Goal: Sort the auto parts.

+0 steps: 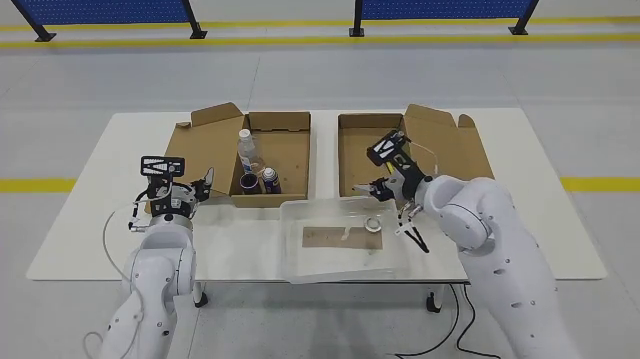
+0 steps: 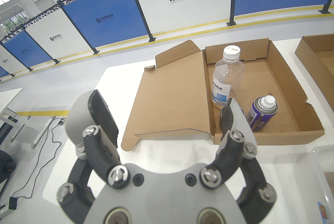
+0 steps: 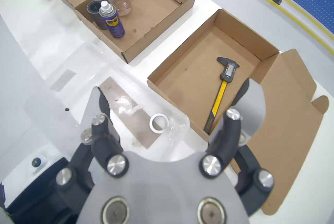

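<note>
A white ring [image 3: 159,123] lies in the clear plastic tray [image 1: 296,259] at the table's front, also seen as ring [image 1: 372,224]. The left cardboard box [image 1: 290,124] holds a clear bottle [image 2: 225,78], a blue spray can [image 2: 261,111] and a black cylinder [image 3: 95,13], all upright. A yellow and black caliper [image 3: 221,89] lies in the right cardboard box [image 3: 242,34]. My right gripper [image 3: 172,88] hangs open over the near wall of that box, just above the tray's ring. My left gripper [image 2: 163,98] stands open and holds nothing, beside the left box's flap.
Both boxes have their lids folded outward, the left flap [image 2: 169,97] and the right flap [image 3: 289,110] lying at a slant over the white table [image 1: 100,209]. Blue and white fence panels [image 2: 109,18] stand behind the table.
</note>
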Controlling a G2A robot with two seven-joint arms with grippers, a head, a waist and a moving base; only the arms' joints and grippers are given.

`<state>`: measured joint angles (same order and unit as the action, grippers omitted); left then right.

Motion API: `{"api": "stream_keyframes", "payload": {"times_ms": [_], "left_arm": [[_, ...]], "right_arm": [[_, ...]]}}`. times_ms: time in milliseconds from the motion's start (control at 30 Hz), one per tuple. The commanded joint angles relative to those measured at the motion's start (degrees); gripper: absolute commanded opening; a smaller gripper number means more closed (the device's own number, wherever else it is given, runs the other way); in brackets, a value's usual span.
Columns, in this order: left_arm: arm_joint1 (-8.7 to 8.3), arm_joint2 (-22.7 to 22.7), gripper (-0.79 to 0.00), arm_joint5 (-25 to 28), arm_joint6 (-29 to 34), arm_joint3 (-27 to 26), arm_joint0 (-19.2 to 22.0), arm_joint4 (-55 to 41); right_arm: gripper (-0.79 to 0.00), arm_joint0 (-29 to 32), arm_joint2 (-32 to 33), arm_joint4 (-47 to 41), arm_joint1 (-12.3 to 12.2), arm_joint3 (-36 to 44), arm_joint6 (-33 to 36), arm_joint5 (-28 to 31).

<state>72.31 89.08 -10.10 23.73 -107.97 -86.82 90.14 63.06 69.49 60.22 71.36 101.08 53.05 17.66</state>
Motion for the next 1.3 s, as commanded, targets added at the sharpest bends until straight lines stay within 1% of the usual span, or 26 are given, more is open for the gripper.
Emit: {"api": "stream_keyframes", "payload": {"times_ms": [0,67,467,567,633,800,1000,1167,1267], "left_arm": [[0.00,0.00,0.000,0.00,0.00,0.00,0.00,0.00],[0.00,0.00,0.000,0.00,0.00,0.00,0.00,0.00],[0.00,0.00,0.000,0.00,0.00,0.00,0.00,0.00],[0.00,0.00,0.000,0.00,0.00,0.00,0.00,0.00],[0.00,0.00,0.000,0.00,0.00,0.00,0.00,0.00],[0.00,0.00,0.000,0.00,0.00,0.00,0.00,0.00],[0.00,0.00,0.000,0.00,0.00,0.00,0.00,0.00],[0.00,0.00,0.000,0.00,0.00,0.00,0.00,0.00],[0.00,0.00,0.000,0.00,0.00,0.00,0.00,0.00]], "right_arm": [[0.000,1.09,0.45,-0.49,-0.14,1.46,0.27,-0.43],[0.000,2.18,0.76,-0.54,-0.28,2.71,0.15,-0.91],[0.000,2.22,0.74,-0.33,-0.30,2.67,0.09,-0.86],[0.000,2.07,-0.10,-0.13,-0.34,3.74,0.42,-0.22],[0.000,2.04,-1.51,-0.10,-0.29,4.25,2.01,-0.31],[0.000,2.18,-6.25,1.79,0.19,5.34,6.07,-4.91],[0.000,2.58,-11.36,2.71,0.94,3.86,9.37,-10.62],[0.000,2.96,-12.54,2.23,1.35,1.16,9.59,-14.97],[0.000,2.57,-12.39,1.26,1.48,-0.95,9.82,-16.13]]}}
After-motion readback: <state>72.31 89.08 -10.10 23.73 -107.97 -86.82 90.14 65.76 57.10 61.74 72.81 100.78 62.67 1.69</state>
